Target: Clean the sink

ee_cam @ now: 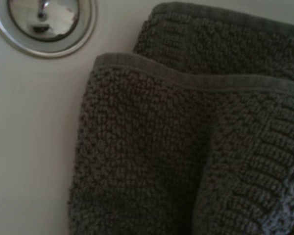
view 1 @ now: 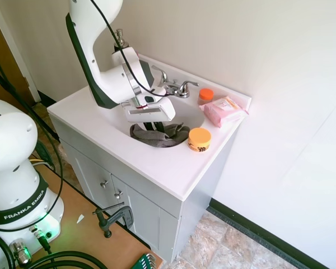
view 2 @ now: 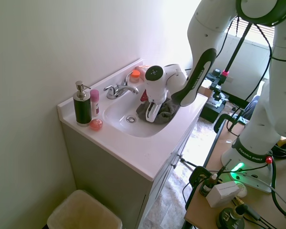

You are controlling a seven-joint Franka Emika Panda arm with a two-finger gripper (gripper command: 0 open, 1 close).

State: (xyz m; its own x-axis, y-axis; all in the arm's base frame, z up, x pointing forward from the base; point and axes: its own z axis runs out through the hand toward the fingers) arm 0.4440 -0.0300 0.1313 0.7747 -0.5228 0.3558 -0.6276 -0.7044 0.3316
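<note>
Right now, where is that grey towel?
The grey towel lies crumpled inside the sink, under the gripper, beside the chrome drain, on the side nearest the orange-lidded jar.

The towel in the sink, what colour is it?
Dark grey, with a nubby woven texture; the towel shows best in the wrist view.

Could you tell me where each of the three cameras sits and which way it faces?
First exterior view: high off the vanity's front corner, looking down at the sink; arm enters from the left.
Second exterior view: high on the opposite side, by the soap dispenser; arm enters from the right.
Wrist view: just above the basin, facing the grey towel and drain; no arm visible.
Shared: towel, sink.
</note>
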